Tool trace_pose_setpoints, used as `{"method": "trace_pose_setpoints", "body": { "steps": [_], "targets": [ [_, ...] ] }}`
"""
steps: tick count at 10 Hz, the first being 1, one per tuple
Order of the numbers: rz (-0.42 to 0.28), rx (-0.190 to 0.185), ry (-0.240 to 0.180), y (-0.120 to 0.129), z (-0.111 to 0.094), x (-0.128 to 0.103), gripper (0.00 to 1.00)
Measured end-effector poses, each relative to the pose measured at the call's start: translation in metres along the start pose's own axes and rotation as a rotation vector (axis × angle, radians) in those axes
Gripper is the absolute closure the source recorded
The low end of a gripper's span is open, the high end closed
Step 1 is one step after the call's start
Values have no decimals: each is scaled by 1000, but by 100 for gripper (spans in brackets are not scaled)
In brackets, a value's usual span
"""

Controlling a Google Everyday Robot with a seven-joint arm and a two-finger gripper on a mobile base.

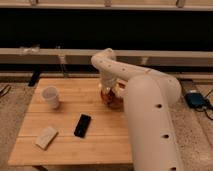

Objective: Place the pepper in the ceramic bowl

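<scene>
The ceramic bowl (113, 100), reddish-orange, sits on the right part of the wooden table (65, 130), mostly covered by my white arm. My gripper (107, 92) hangs right over the bowl's left side, at its rim. The pepper is hidden from view; I cannot tell whether it is in the gripper or in the bowl.
A white cup (51, 97) stands at the table's left. A flat black phone (82, 125) lies in the middle front. A pale rectangular block (46, 137) lies at the front left. My bulky white arm (150, 125) covers the table's right side. A dark wall with a rail runs behind.
</scene>
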Motion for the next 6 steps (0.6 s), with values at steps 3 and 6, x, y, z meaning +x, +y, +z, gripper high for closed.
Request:
{"method": "trace_pose_setpoints", "body": {
  "steps": [3,6],
  "targets": [
    [8,26,31,6,-28,4,37],
    [16,62,2,14,-30,3,37]
  ]
}}
